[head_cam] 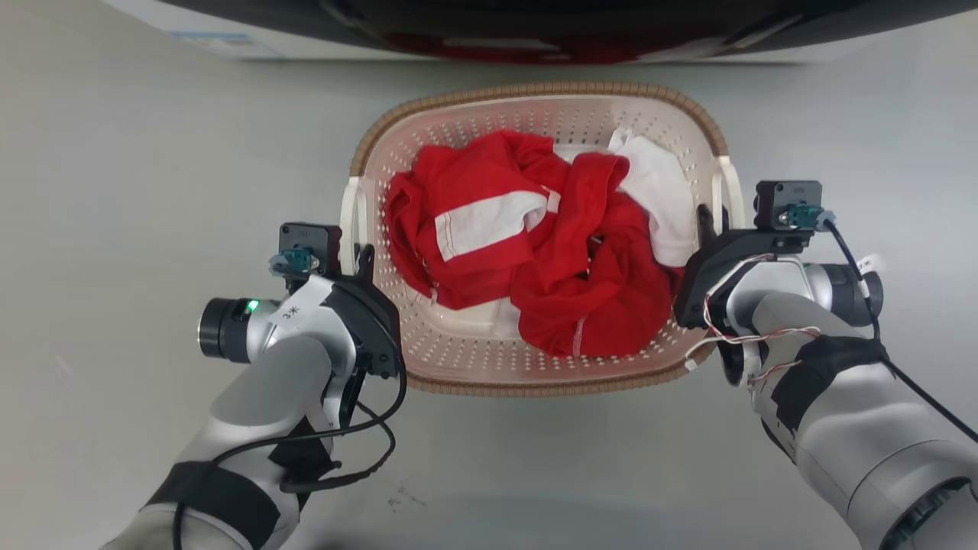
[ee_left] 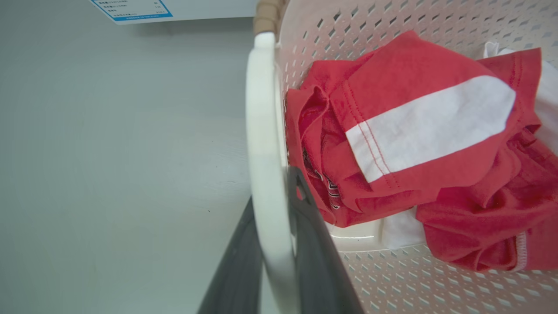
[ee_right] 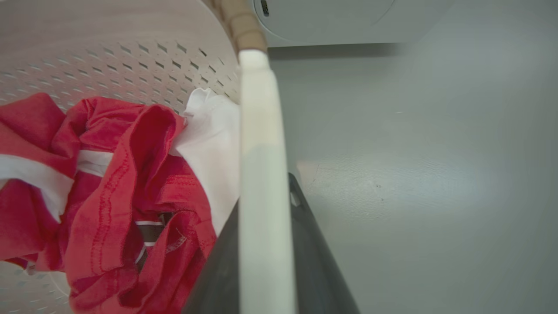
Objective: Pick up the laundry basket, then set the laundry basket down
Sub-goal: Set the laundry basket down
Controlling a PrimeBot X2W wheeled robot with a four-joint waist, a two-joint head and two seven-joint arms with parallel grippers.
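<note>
The laundry basket (head_cam: 535,92) sits in the middle of the head view, over the grey floor (head_cam: 153,191), with the washer (head_cam: 321,50) just beyond its far rim. I cannot tell whether its base is touching the floor. Inside it lies a crumpled heap of red clothes (head_cam: 596,298) with a white band across one fold. A white garment (head_cam: 657,191) is tucked against the basket's right wall.

The left gripper (head_cam: 365,258) is at the basket's left side, at the white left handle (ee_left: 263,131). In the left wrist view its dark fingers (ee_left: 314,244) stand narrow, one on each side of the handle bar and pressed against it, the inner one just inside the basket wall beside the red cloth.

The right gripper (head_cam: 704,220) is at the basket's opposite side, on the white right handle (ee_right: 259,131). Its fingers (ee_right: 314,253) are likewise drawn in close around the bar, one inside the basket next to the white garment and one outside over the floor.

Both pale forearms reach in from the basket's near side. A blue-edged label (ee_left: 130,8) shows on the washer, beyond the basket's left far corner.
</note>
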